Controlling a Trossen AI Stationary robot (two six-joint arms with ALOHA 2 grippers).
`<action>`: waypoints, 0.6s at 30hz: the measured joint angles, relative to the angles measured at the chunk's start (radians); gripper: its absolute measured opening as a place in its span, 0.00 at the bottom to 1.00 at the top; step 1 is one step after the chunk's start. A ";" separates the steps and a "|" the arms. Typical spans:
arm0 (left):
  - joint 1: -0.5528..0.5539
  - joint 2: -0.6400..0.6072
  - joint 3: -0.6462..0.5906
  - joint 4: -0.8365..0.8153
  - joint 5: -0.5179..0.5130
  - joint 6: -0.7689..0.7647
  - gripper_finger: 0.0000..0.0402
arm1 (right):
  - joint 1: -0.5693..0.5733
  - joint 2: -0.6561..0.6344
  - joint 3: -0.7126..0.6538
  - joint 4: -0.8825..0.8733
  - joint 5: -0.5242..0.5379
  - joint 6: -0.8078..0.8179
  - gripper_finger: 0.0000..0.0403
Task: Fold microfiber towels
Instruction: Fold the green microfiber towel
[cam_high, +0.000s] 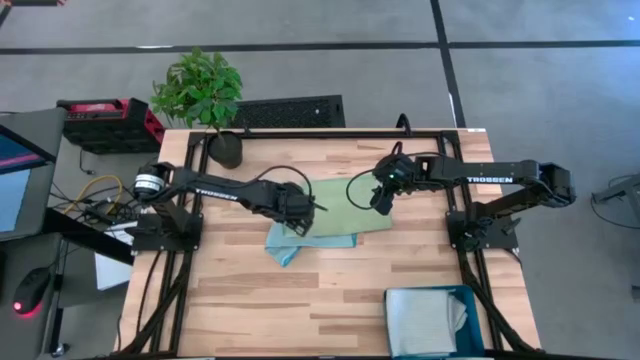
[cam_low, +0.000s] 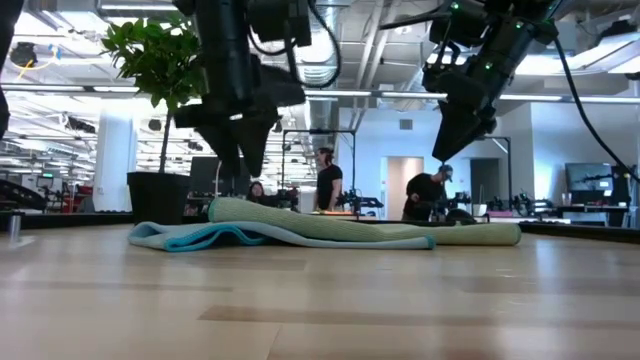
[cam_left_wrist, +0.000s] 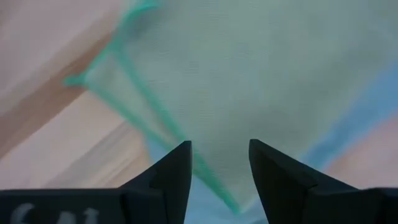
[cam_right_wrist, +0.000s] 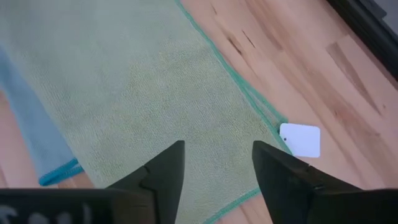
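A: Two cloths at mid-surface: green towel lying across blue towel. Left jaws and right jaws both apart, empty, hovering over the green.
B: Likely trouble?
A: Pinching both layers on the next grab, dragging the blue along. Mismatched corners, so possibly a crooked fold.

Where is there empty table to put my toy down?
The widest bare wood lies in front of the green towel and blue towel, left of the teal bin. The middle is crowded: the left gripper and right gripper hang open over the towels. The potted plant fills the far left corner.
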 joint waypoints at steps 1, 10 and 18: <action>-0.010 0.000 0.000 0.016 0.005 0.047 0.38 | 0.000 0.000 0.000 -0.002 0.000 0.004 0.53; -0.090 0.000 0.000 0.067 0.012 0.345 0.38 | 0.000 0.000 0.000 -0.002 -0.033 0.011 0.52; -0.131 0.000 0.000 0.067 -0.015 0.530 0.38 | -0.001 0.000 0.000 -0.002 -0.033 0.035 0.52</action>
